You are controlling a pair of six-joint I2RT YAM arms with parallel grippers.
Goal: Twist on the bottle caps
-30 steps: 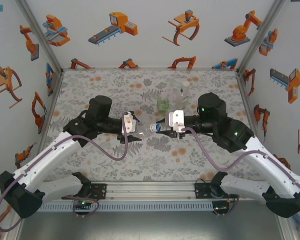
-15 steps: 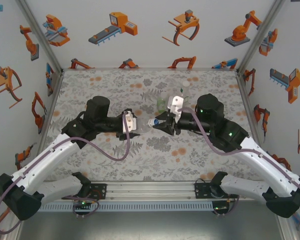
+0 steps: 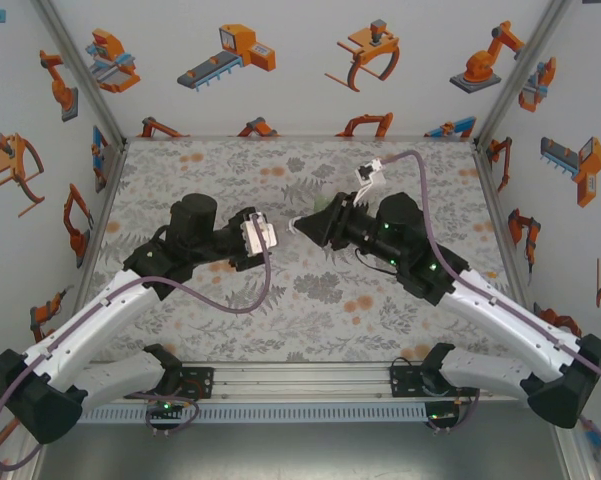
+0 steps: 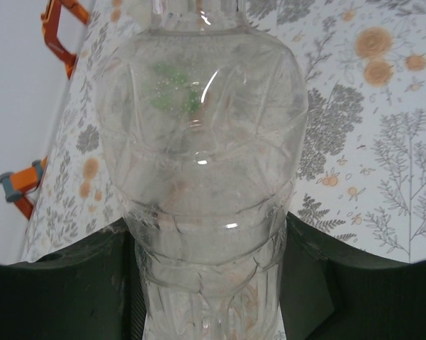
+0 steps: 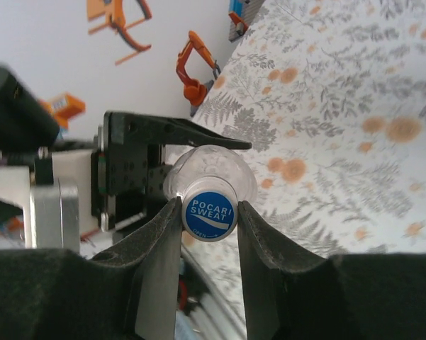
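A colourless bottle [image 4: 205, 142] lies roughly level above the table, its body pinched between the fingers of my left gripper [image 4: 209, 283], which is shut on it. The blue cap [image 5: 208, 209], printed POCARI SWEAT, sits on that bottle's neck. My right gripper [image 5: 208, 212] is shut on the cap, one finger touching each side. From above, the left gripper [image 3: 263, 236] and right gripper [image 3: 302, 226] face each other mid-table with the bottle [image 3: 282, 232] between them. The green bottle [image 3: 324, 207] peeks out just behind the right wrist.
The floral table cover [image 3: 210, 170] stretches to white walls with orange robot pictures on the left, back and right. A purple cable [image 3: 420, 165] loops above the right arm. Both arm bases sit at the near rail [image 3: 300, 378].
The right wrist has turned about its axis with the blue cap in its fingers, its white camera mount swinging to the far side. Both grippers and the bottle have shifted away from the near edge.
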